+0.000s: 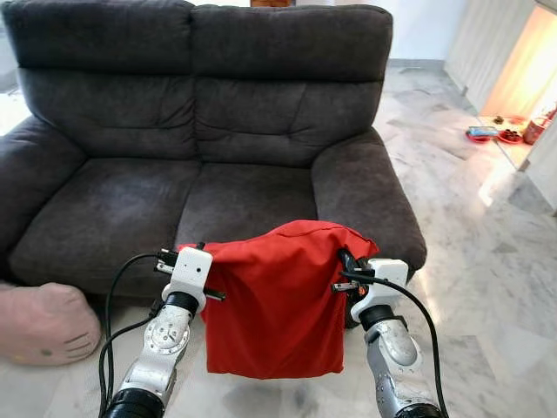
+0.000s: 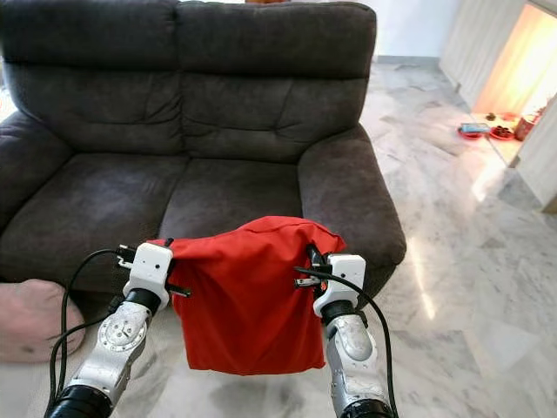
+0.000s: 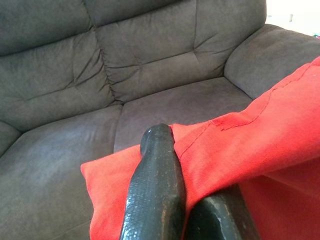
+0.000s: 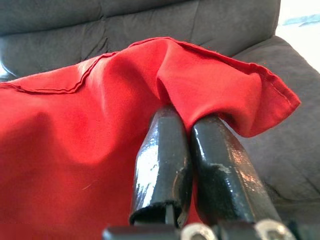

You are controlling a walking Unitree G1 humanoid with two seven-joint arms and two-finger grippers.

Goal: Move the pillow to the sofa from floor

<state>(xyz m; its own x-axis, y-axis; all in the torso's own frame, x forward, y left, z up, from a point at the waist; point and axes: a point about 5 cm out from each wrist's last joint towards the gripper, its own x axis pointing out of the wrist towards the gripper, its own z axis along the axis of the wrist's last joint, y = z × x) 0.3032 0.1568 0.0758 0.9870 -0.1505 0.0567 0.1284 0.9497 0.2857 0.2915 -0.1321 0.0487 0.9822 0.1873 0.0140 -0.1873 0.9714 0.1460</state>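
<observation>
Carrying: we hold the red pillow (image 1: 274, 300) up off the floor (image 1: 487, 261) between both arms, in the lower middle of the left eye view, just in front of the sofa (image 1: 200, 131).
Left gripper (image 1: 193, 261): at the pillow's upper left corner; in the left wrist view one black finger (image 3: 155, 195) lies over the red cloth, jaws clenched on that corner.
Right gripper (image 1: 350, 268): at the upper right corner; the right wrist view shows both fingers (image 4: 162, 165) pressed together with a fold of cloth pinched between them (jaws clamped on the pillow).
Pillow: hangs limp below the two held corners, its top edge bowing upward a little between them, its lower edge clear of the floor.
Sofa: dark grey, two seat cushions, filling the upper half of the frame; the seat (image 1: 130, 218) lies beyond and slightly above the pillow's top edge in the picture.
Step in hand: we judge the pick-up done and the carry under way; the placing is not yet done.
Next move: we think it calls for bringing the pillow forward over the seat, lowering it until the cushion bears its weight, then letting go with both jaws together.
Elsewhere: a pale pink cushion (image 1: 43, 324) sits on the floor at lower left, beside the sofa's arm.
</observation>
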